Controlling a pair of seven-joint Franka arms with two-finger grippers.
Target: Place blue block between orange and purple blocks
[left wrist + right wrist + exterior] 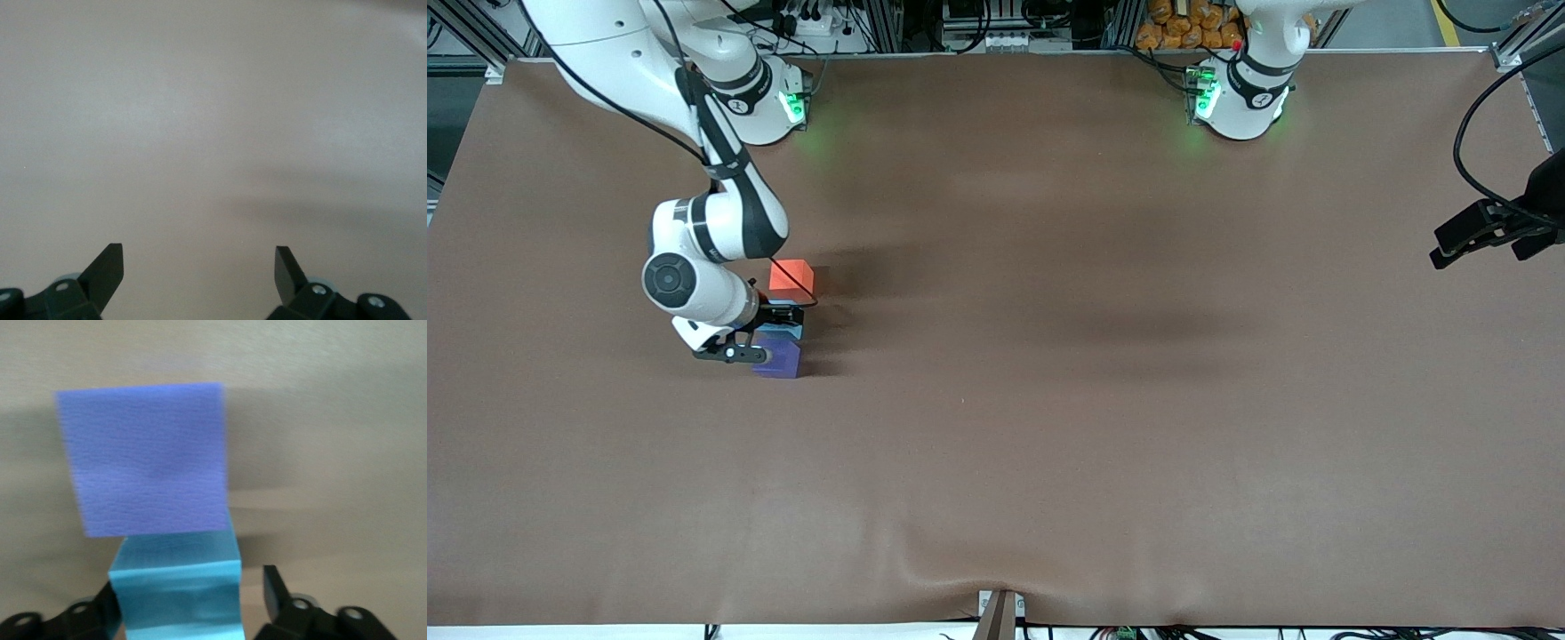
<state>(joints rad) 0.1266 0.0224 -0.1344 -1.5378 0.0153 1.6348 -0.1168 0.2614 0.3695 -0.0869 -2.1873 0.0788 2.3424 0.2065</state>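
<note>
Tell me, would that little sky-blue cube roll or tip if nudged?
Probably neither: the small matte sky-blue cube has flat faces and looks squat, so it should slide. Its matte surface likely grips well. It seems to touch the matte violet-purple cube, so a nudge might shift both.

Brown table (1103, 427), three blocks (791, 276)

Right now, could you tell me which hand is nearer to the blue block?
Right. The right hand is at the blue block, fingers straddling it; the left hand waits at the left arm's table end.

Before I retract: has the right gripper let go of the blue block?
Open: a gap shows between one finger and the blue block.
</note>
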